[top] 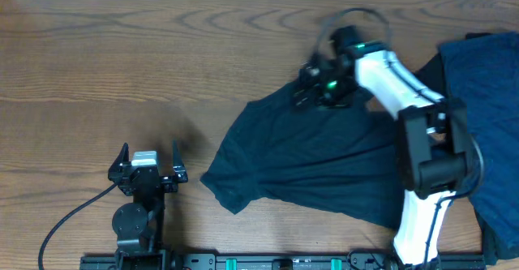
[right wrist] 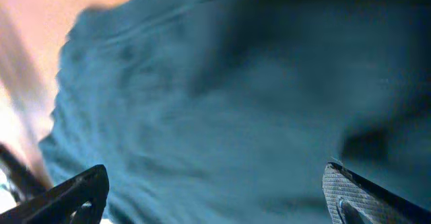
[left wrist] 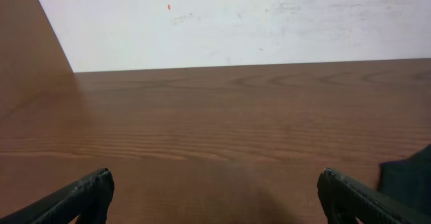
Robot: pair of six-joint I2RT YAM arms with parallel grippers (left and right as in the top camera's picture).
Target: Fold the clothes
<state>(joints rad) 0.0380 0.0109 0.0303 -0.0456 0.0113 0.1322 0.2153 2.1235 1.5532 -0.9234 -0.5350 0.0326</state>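
Lying rumpled right of the table's (top: 122,59) middle, the T-shirt (top: 308,156) is loosely spread with no clean fold seen in it, so the task is judged to be at an early stage, with nearly all the folding left to be done. The right gripper (top: 318,87) is held over the shirt's far edge, jaws wide and nothing gripped, while the left gripper (top: 148,151) is parked wide over bare wood, well apart from the cloth. A second garment (top: 486,83) is heaped at the right edge.
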